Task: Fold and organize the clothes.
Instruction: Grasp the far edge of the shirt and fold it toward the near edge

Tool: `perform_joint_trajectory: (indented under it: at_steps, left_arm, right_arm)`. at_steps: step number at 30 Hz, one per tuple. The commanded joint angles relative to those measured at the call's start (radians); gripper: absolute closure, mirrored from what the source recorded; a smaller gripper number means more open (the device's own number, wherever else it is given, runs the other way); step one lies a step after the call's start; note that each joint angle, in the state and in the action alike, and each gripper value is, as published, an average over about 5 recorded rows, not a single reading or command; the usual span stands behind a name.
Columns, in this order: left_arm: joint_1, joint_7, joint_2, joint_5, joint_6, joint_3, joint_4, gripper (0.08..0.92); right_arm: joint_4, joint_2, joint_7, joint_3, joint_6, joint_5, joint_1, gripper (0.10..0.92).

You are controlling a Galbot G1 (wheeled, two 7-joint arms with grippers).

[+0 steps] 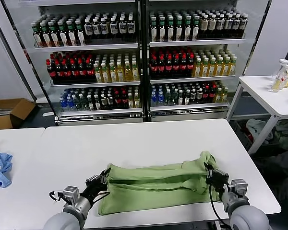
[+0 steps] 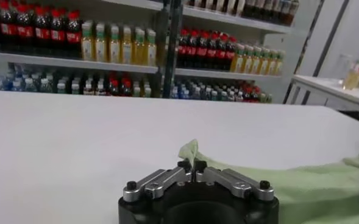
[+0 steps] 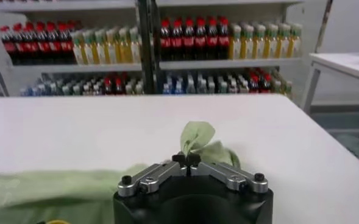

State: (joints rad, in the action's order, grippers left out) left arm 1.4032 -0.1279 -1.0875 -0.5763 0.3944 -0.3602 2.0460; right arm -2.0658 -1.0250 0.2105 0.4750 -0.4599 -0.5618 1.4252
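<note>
Only the head view shows the blue cloth [image 1: 0, 168] at the desk's [image 1: 134, 139] left edge. Each wrist view shows closed fingers pinching green fabric: left gripper [image 2: 192, 165], right gripper [image 3: 186, 159]. The desk's far half lies bare. The shirt [image 1: 158, 187] lies folded into a long band along the near edge.

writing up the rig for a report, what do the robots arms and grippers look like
Both arms are smooth, rounded light grey shells ending in silver metal wrist collars. The left gripper and right gripper are black, each with a thin black cable looping beside it. In the wrist views, silver finger links with black screws sit on round black bases.
</note>
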Motion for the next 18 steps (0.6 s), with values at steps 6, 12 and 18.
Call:
perform_joint_trajectory:
  at_steps: [6,12,18]
  left_arm:
    - [0.06,-0.035,-0.038,0.145,-0.029,0.003,0.013,0.736]
    - [0.123,-0.094,-0.103,0.202,-0.049,-0.002,0.066,0.562]
    - [0.131,-0.124,-0.174,0.256,-0.04,0.029,0.026,0.389]
  right_arm:
    - [-0.029,-0.033,0.013,-0.005,-0.033,0.069,0.059,0.702]
    - [-0.049,-0.022,0.012,0.004,-0.023,0.078,0.066,0.528]
    - [-0.054,-0.013,0.014,0.005,-0.018,0.082,0.067,0.355]
